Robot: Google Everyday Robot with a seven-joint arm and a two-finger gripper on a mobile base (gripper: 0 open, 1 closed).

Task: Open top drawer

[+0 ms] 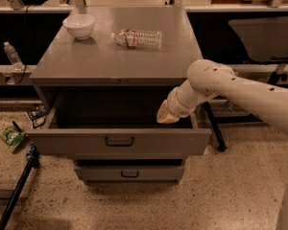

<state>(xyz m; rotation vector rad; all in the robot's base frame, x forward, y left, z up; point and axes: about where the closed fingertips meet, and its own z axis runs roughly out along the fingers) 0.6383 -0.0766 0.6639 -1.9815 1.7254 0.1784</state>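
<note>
The gripper (167,115) hangs right of the frame's centre; whether it is spread or closed, I cannot tell. The top drawer (119,142) stands pulled out, its front panel just below the gripper. On the bench (86,66) above lie a bowl (78,26) and a bottle (137,38).

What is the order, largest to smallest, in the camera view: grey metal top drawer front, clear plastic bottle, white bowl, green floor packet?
1. Grey metal top drawer front.
2. The clear plastic bottle.
3. The white bowl.
4. The green packet is smallest, and farther from the camera.
The gripper hangs over the open drawer's right side.
</note>
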